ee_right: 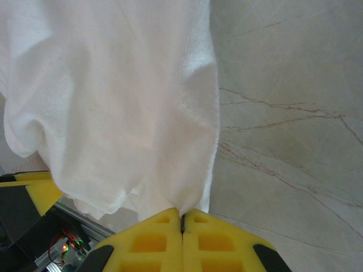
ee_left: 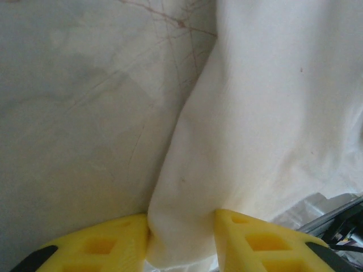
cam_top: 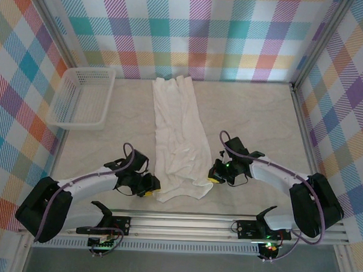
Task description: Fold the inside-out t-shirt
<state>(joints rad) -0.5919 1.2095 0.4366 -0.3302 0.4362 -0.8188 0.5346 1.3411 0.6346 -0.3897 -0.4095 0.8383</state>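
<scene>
The inside-out t-shirt (cam_top: 176, 136) lies as a long narrow strip down the middle of the bench (cam_top: 261, 115). From that I judge the lengthwise folding done and the end-over-end folds still to do. At its near end, my right gripper (ee_right: 182, 214) is pressed together on one corner and my left gripper (ee_left: 181, 221) is still closing on a bunched fold at the other.

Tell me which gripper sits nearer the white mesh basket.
Left. The left gripper is at the t-shirt's near left corner, on the basket's side; the right gripper is at the near right corner, across the shirt from the basket.
</scene>
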